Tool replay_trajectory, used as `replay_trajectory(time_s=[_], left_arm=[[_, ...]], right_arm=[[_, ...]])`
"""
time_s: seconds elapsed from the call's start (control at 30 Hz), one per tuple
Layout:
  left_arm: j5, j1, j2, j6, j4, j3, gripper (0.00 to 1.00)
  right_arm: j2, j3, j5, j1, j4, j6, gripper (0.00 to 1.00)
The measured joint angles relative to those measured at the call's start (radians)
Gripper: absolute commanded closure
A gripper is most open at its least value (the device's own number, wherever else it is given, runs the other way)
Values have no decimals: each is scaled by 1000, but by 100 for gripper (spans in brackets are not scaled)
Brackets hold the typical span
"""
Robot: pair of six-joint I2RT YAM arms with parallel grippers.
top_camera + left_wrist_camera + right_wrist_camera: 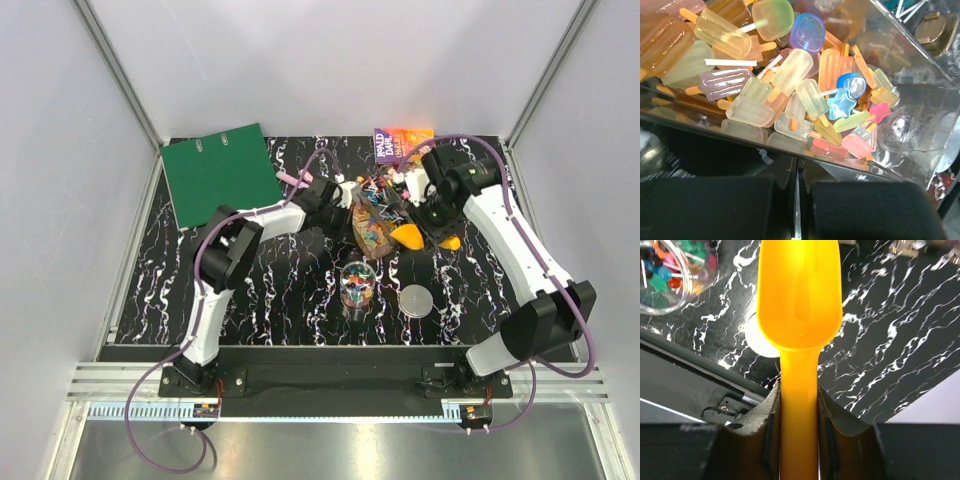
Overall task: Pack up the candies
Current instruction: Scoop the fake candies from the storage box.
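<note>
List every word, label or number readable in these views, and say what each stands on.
"ROALD DAHL": large pale letters on the purple and orange book at the far edge of the table.
Smaller print on the same book: too small to read.
Green binder: no text visible.
Scale strip on the near rail: its marks are too small to read.
Both wrist views: no text.

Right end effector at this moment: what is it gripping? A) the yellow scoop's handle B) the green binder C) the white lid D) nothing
A: the right wrist view shows the right end effector shut around the handle of the yellow scoop, its bowl empty.
</note>
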Motion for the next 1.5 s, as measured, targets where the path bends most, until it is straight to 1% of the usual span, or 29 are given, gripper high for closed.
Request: replay_trajectory(time_s=[0.17,0.27,0.4,0.43,0.47,0.53,0.6,0.73,0.83,0.9,1.07,1.17,1.33,1.5], left_arm=[[2,-52,43,-30,21,56,100],[5,-87,55,-45,48,64,100],[23,-105,51,-43,52,56,99],[25,-102,39,-41,55,38,97],[26,-96,23,-35,56,13,88],[25,-70,-41,-16,51,-71,81],[21,-28,-117,2,38,-148,78],[-5,70,-261,28,38,-237,78],[-28,127,-323,35,45,-254,78],[-44,146,-346,39,47,-256,78],[-65,143,-355,52,48,-260,78],[-71,140,-355,52,43,-265,78],[-80,138,-360,51,49,-274,79],[-96,138,-415,48,74,-346,78]], right_arm=[[64,91,-1,-16,-6,-20,100],[95,124,-1,-21,-5,-29,100],[128,138,1,-23,-8,-38,100],[144,146,2,-23,-10,-42,100],[158,154,2,-23,-10,-46,100],[201,176,8,-24,-11,-55,100],[246,202,9,-25,-11,-60,100],[300,232,16,-30,-5,-58,100],[299,231,19,-30,-6,-55,100],[292,216,26,-28,0,-55,100],[237,109,68,-11,-5,-55,100],[217,76,90,11,-14,-55,100],[217,77,133,35,-18,-60,100],[264,114,175,69,-23,-79,100]])
